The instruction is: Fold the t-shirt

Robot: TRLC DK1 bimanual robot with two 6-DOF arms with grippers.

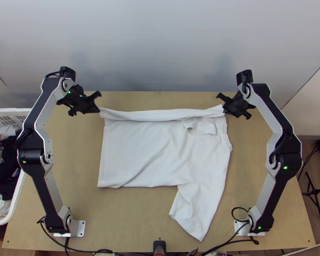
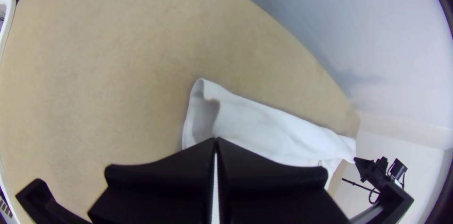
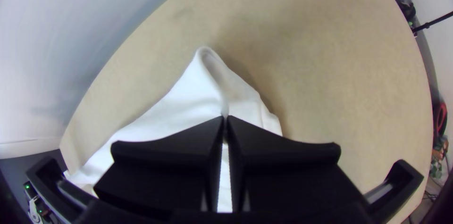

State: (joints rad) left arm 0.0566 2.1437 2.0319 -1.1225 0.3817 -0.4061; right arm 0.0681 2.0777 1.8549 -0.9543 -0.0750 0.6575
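- Light wooden table (image 1: 74,149) backed by a pale wall (image 1: 160,42).
- Left gripper (image 1: 98,111): fingers pressed together; one end of the shirt (image 1: 155,149)'s far folded edge is clamped between their tips.
- Right gripper (image 1: 225,112): fingers likewise together; the other end of that edge is pinched, near the collar (image 1: 202,126).
- Basket (image 1: 16,200), white, is seen beside the table's left side; grey, black and white clothes (image 1: 2,181) are heaped inside.
- Shirt, white, is laid across the table's middle, between the arms; its far part is turned over in a long strip, and one sleeve (image 1: 192,213) is pointed towards the near edge.
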